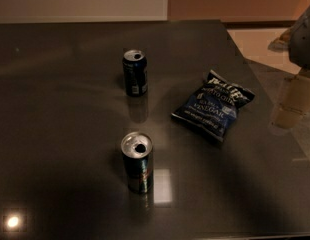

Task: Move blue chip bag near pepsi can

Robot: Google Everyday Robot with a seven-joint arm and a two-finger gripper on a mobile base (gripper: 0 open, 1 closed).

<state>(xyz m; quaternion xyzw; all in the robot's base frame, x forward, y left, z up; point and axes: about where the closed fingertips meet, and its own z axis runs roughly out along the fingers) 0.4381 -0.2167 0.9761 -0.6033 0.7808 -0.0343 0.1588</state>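
The blue chip bag (213, 105) lies flat on the dark glossy table (55, 109), well to the right of the pepsi can (135, 73) and a little nearer the camera, with its lettered face up and set at a slant. You see nothing touching it, so it is not yet gripped and the move is not begun. The pepsi can stands upright, its silver top showing a dark opening. You cannot see whether any drink is inside, so treat it as easy to tip when you bring the bag in beside it. In front of the pepsi can, apart from it, stands a blackish can (137, 163), also upright and opened on top. The bag looks sealed and puffed. The gripper (305, 36) shows only as a grey shape far right of the pepsi can, off the table; it is open.
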